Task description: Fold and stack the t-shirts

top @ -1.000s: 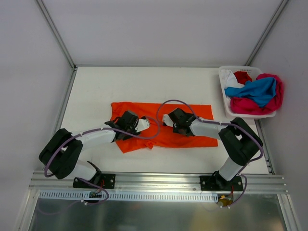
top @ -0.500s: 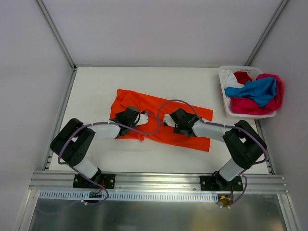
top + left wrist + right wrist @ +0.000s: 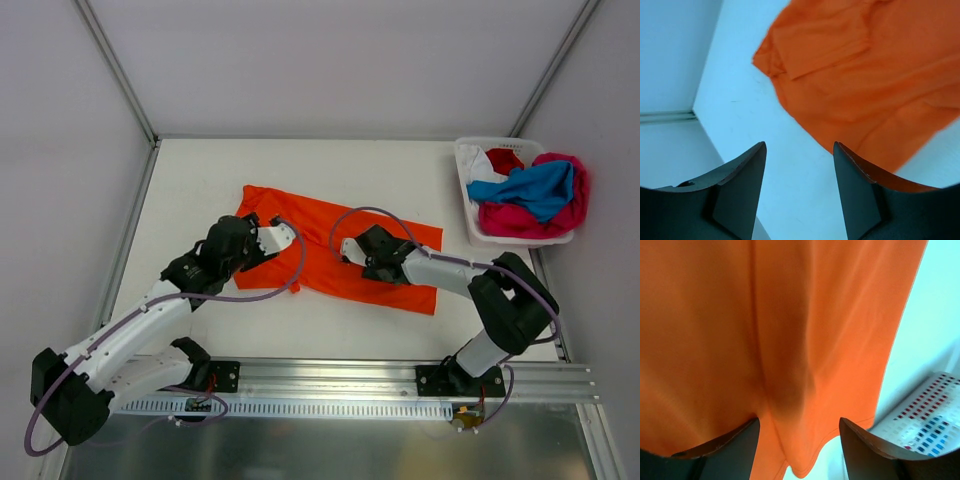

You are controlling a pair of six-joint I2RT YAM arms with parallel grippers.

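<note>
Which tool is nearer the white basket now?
Right. The right tool is over the right part of the orange t-shirt, closer to the basket; the left tool is over its left part.

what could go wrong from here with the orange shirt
1. The orange t-shirt lies skewed, with a crease running between the right gripper's fingers. A fold made now would likely trap that crease.
2. The left gripper hangs open near the shirt's left end, holding nothing. If the right side pulls alone, the cloth may bunch.
3. The purple cables loop low over the shirt and could snag it.
</note>
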